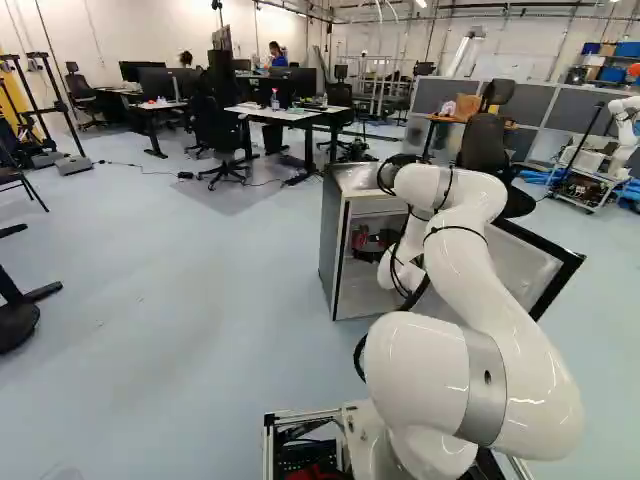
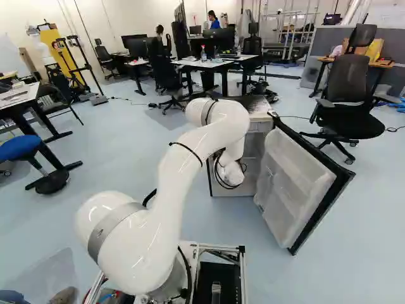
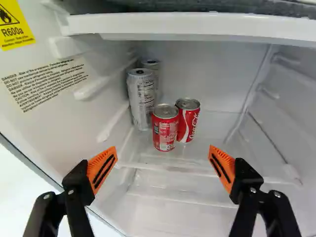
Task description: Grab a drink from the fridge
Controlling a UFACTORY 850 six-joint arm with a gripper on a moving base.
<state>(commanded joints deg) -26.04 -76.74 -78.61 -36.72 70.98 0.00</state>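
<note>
Drink can (image 3: pixel 165 129): the nearer red one looks the easiest to choose. It stands upright on a raised level in the fridge, about halfway back, nearer to the side wall (image 3: pixel 54 116) with the yellow label than to the opposite one.
Neighbours: a second red can (image 3: pixel 189 121) is just beside it, slightly behind; whether they touch, I cannot tell. A tall silver can (image 3: pixel 142 101) is close on the other side, with another silver can (image 3: pixel 155 75) behind, toward the back corner.
Gripper (image 3: pixel 163 152): spread wide, holding nothing; its orange pads (image 3: pixel 102 170) stand well apart, with the cans ahead of them.
Fridge (image 1: pixel 334 240): its door (image 2: pixel 297 183) is swung open, and the arm (image 1: pixel 470 260) reaches toward the inside.
Handling: probably light to moderate in weight, depending on the filling. The metal should be smooth, perhaps slippery when cold; firm, but its thin wall may dent under a strong squeeze.
Hold: around the middle of the body, one pad at each side, below the rim.
Next move: go forward, low and level, under the shelf (image 3: pixel 197 27), then close gently.
Risk: one finger must enter a narrow gap, so it could push over a neighbour.
</note>
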